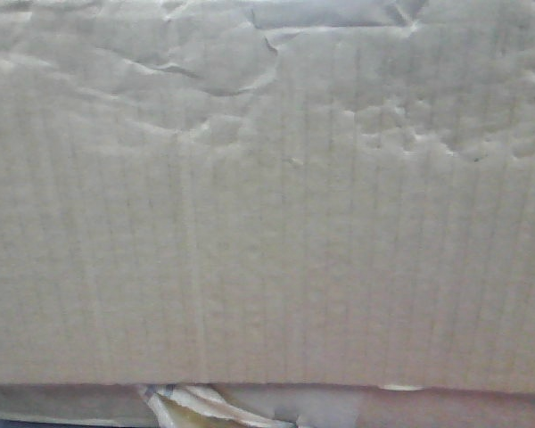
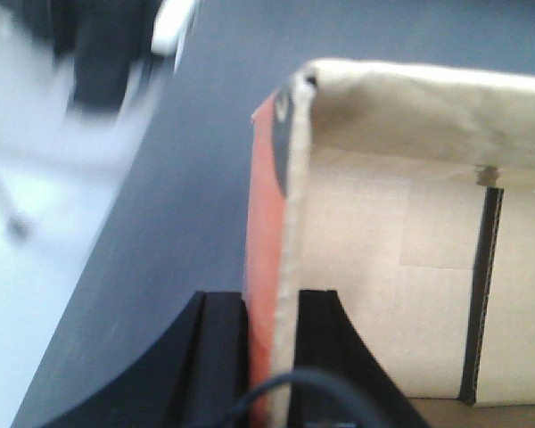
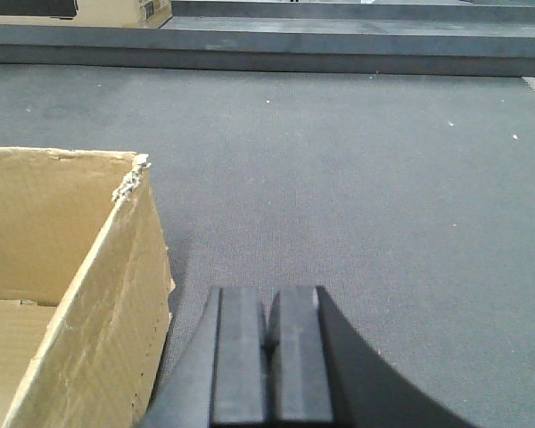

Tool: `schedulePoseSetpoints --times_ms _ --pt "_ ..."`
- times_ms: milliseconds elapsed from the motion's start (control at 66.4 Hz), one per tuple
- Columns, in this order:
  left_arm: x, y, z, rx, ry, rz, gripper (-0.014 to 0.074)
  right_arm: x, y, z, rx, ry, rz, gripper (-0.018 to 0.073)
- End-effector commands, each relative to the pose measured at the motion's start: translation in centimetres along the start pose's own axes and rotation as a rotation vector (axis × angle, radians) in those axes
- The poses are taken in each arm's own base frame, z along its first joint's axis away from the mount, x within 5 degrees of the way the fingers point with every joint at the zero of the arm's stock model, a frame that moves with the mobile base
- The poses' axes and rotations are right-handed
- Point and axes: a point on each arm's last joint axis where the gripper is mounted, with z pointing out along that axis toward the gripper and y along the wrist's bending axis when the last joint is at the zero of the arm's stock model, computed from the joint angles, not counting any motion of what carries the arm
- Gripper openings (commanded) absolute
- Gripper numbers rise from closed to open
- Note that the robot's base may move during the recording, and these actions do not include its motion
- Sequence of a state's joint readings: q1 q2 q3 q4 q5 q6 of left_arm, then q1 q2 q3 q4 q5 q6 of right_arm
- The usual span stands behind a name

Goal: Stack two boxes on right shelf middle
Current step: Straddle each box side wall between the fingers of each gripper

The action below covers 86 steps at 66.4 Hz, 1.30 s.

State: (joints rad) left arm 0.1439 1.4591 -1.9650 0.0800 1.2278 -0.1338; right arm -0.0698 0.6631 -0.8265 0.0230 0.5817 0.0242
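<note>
Dark grey tabletop lay beneath my right gripper, jaws closed empty; cardboard box at 9 o'clock. Left gripper clamped a box wall. Judged step: carrying; next needs level lift.

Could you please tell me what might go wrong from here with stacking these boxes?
1. The left gripper pinches only one thin, bent wall of the open tan cardboard box; it could tear or slip under load.
2. The right gripper is shut on nothing beside an open tan box, so any lift would probably be one-sided and tilt.
3. The creased, dented cardboard face fills the front view, so that camera cannot guide placement.
</note>
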Motion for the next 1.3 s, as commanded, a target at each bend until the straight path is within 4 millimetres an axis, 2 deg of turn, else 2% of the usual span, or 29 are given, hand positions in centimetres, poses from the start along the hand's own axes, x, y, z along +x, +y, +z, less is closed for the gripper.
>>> schedulePoseSetpoints --times_ms 0,136,376,497,572,798,1009,1280 --pt "-0.9 -1.6 -3.6 0.094 -0.106 -0.052 -0.0111 -0.5 -0.1 -0.1 0.009 -0.028 -0.003 -0.0165" --pt "-0.8 -5.3 -6.1 0.233 -0.143 -0.051 -0.0111 -0.5 -0.1 -0.1 0.009 -0.028 -0.003 -0.0165" --pt "1.4 -12.8 -7.6 0.346 -0.134 0.039 -0.0111 -0.5 -0.1 -0.1 0.009 -0.028 -0.003 -0.0165" --pt "2.7 -16.1 -7.6 0.389 -0.105 0.075 -0.0111 -0.4 -0.1 -0.1 0.009 -0.019 -0.003 -0.0165" --pt "3.8 -17.7 -6.7 0.394 -0.062 0.088 -0.0111 -0.3 -0.1 -0.1 0.010 -0.012 -0.003 -0.0165" --pt "7.1 -19.7 -3.7 0.335 0.069 0.100 -0.0111 -0.3 -0.1 -0.1 0.010 -0.012 -0.003 -0.0165" --pt "10.4 -20.4 -0.9 0.271 0.202 0.095 -0.0111 -0.3 -0.1 -0.1 0.010 -0.012 -0.003 -0.0165" --pt "12.3 -22.1 1.5 0.250 0.297 0.110 -0.0111 -0.3 -0.1 -0.1 0.010 -0.012 -0.003 -0.0165"
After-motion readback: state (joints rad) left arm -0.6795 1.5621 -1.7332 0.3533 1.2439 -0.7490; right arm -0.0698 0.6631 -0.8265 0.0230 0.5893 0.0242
